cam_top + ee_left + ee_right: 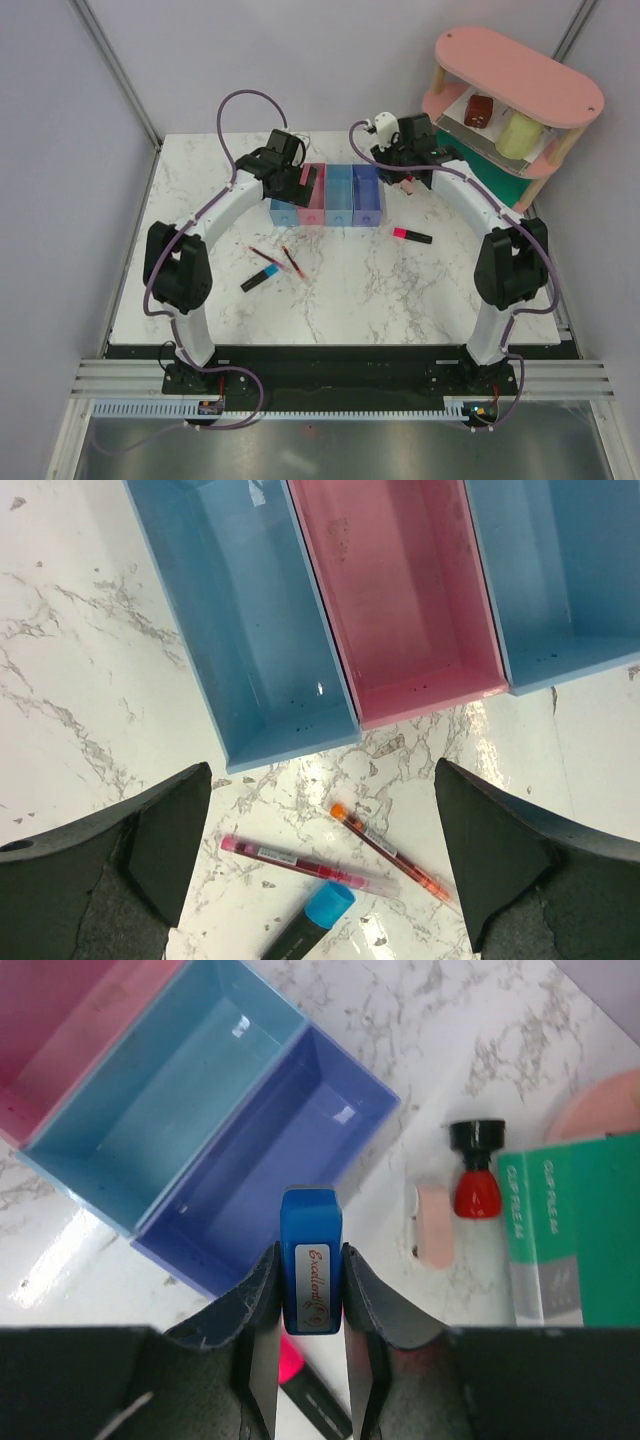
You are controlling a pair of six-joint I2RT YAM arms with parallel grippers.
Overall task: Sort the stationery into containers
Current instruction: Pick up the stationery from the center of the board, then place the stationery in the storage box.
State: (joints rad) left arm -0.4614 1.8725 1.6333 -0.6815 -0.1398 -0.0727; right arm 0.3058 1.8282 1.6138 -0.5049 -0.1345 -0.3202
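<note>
- White marbled worktop (400, 290), glossy, inside pale walls; the containers (327, 195) are four smooth, open plastic boxes joined in a row at the far side, their long sides running near to far.
- Your right gripper (311, 1265) is pinching a small blue eraser (311, 1222), a rounded, labelled block held by its flat sides; judging from the wrist view, it sits at the right-hand edge of the darker blue bin (270, 1150), so the drop lies a little to the left.
- Your left gripper (322, 770) is spread wide and holds nothing; it hangs over the near ends of the light blue bin (240, 630) and pink bin (400, 590).
- Just nearer than it lie two thin red pens (305, 865), both slanted, and a blue-capped marker (315, 920); the left arm is nearer to them.
- A pink-ended marker (412, 236) lies right of the row.
</note>
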